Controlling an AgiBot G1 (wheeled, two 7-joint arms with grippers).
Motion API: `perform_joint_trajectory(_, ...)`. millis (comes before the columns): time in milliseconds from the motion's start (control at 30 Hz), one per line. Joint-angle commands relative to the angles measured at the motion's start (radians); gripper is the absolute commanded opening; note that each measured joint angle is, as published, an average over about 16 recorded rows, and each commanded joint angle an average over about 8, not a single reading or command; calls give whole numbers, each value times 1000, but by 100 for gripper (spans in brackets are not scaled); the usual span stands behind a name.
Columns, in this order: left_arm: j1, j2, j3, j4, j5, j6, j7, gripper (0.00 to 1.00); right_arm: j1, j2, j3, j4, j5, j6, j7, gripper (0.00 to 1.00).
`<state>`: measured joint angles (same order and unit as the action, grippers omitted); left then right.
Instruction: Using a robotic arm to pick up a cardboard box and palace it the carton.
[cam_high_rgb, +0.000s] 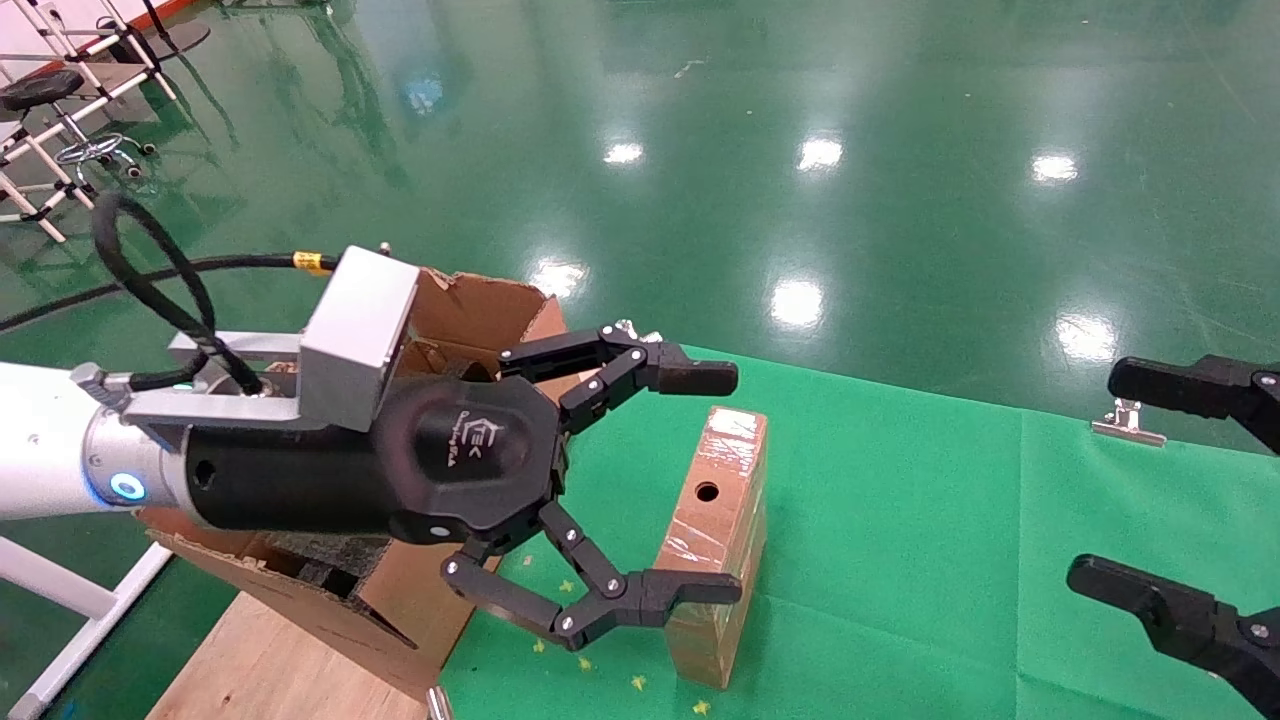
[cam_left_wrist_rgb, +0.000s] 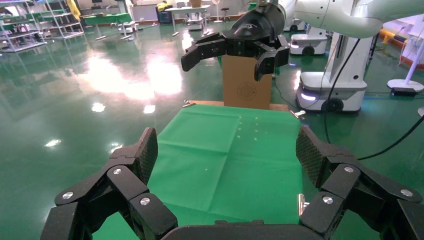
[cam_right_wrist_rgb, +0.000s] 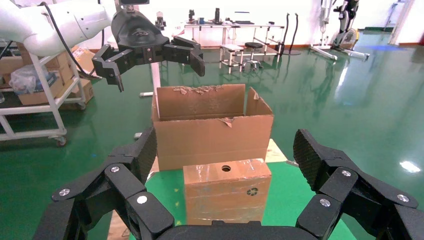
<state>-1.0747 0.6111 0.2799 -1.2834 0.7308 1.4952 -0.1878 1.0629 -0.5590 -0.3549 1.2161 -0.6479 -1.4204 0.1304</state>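
While the left arm (cam_high_rgb: 60, 440) reached in from the left edge of the head view, its gripper (cam_high_rgb: 700, 485) hung spread wide in the middle of the frame, fingers apart and holding nothing. The upper finger (cam_high_rgb: 690, 378) pointed right above the box (cam_high_rgb: 718, 540), and the lower finger (cam_high_rgb: 690, 590) lay across the box's lower near face; whether it touched could not be told. The arm lay roughly level, white sleeve leading into a silver wrist, with a silver camera block (cam_high_rgb: 360, 335) on top and a black cable (cam_high_rgb: 150, 285) looping up to the upper left.

The box stood on edge on the green cloth (cam_high_rgb: 950, 560), right of centre-bottom, taped and shiny, a round hole in its narrow upper face. In the right wrist view the box (cam_right_wrist_rgb: 227, 192) showed low in the centre with the carton (cam_right_wrist_rgb: 212, 125) just behind it, ragged along the top flap. In the head view the carton (cam_high_rgb: 480, 310) sat left of the box, mostly hidden behind the left gripper, dark foam visible at its lower left.

The right gripper (cam_high_rgb: 1190, 490) sat parked at the right edge of the head view, fingers released and well apart from the box.
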Motion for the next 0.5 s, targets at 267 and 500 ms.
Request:
perform_joint_trajectory(267,0,0,0,0,0,0,0,100,0,0,0,0,0,0,0,100)
perform_joint_trajectory(500,0,0,0,0,0,0,0,100,0,0,0,0,0,0,0,43)
